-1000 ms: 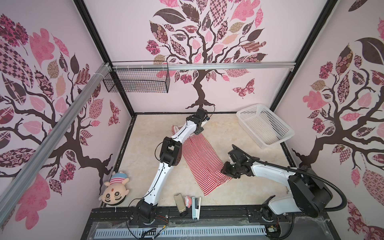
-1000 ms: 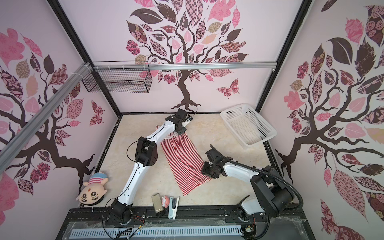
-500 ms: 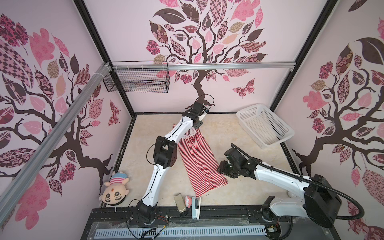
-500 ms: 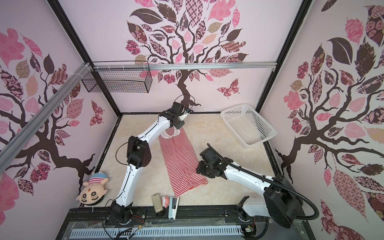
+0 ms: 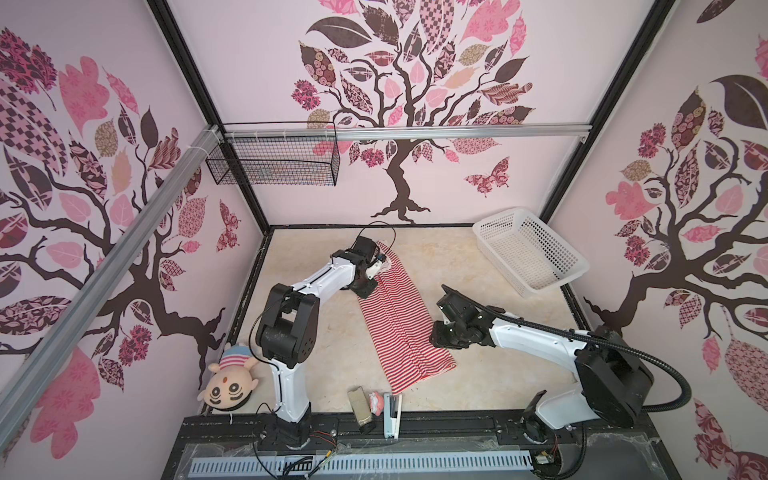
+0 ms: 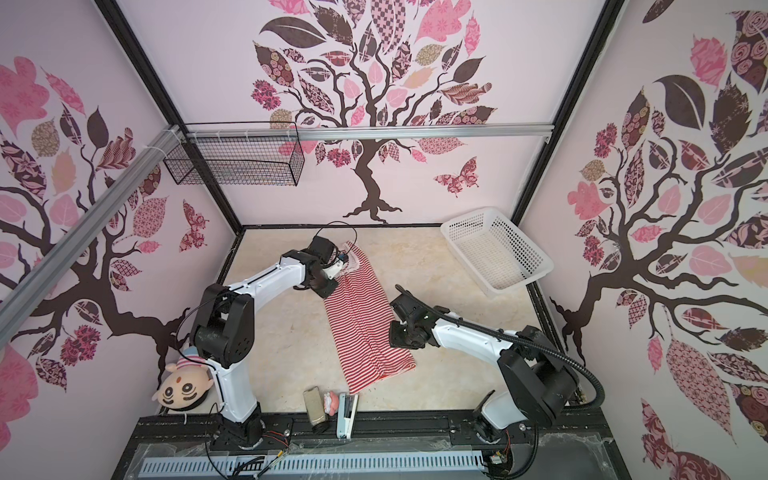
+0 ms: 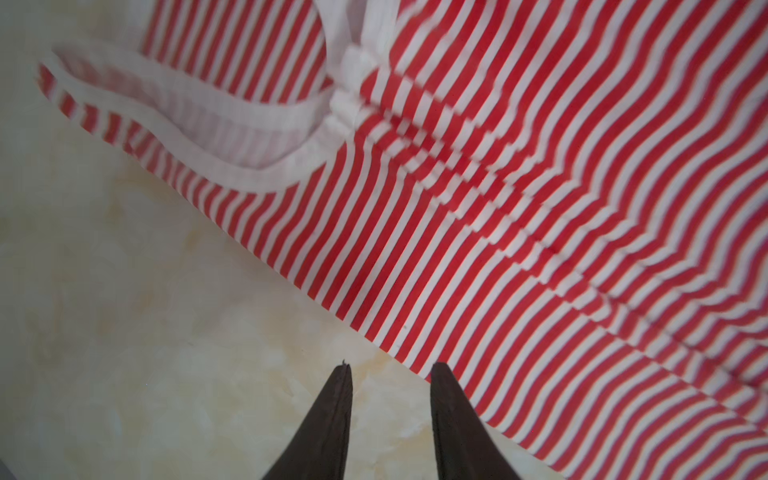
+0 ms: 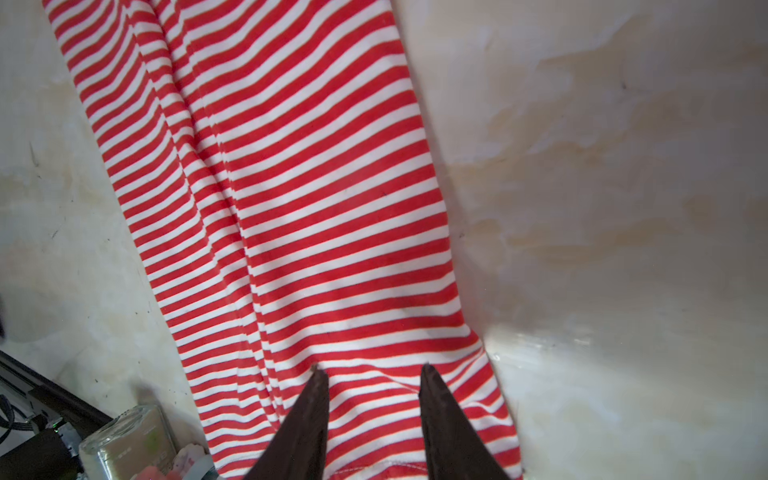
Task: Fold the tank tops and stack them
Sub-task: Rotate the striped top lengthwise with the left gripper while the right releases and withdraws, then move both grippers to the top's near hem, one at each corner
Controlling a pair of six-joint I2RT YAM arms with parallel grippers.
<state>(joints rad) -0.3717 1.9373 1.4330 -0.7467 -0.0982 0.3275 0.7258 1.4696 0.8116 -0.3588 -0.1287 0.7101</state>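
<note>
One red-and-white striped tank top (image 5: 399,324) (image 6: 361,328) lies folded into a long strip, running from the back middle of the table toward the front. Its white-trimmed strap end (image 7: 232,137) points to the back. My left gripper (image 5: 368,290) (image 6: 327,291) is at that end, beside the cloth's left edge. In the left wrist view it (image 7: 390,368) is open with only bare table between its fingers. My right gripper (image 5: 434,338) (image 6: 395,338) is at the strip's right edge, toward the hem. It (image 8: 372,369) stands open over the striped cloth (image 8: 291,187), holding nothing.
A white plastic basket (image 5: 528,253) sits at the back right. A black wire basket (image 5: 274,160) hangs on the back wall. A plush doll (image 5: 230,384) lies at the front left. A jar (image 5: 360,405) and a white stapler-like thing (image 5: 392,409) lie at the front edge.
The tank top has swung to lie straighter, front to back. The left arm has drawn back toward the front left, its gripper now beside the strap end. The right gripper has shifted slightly left.
</note>
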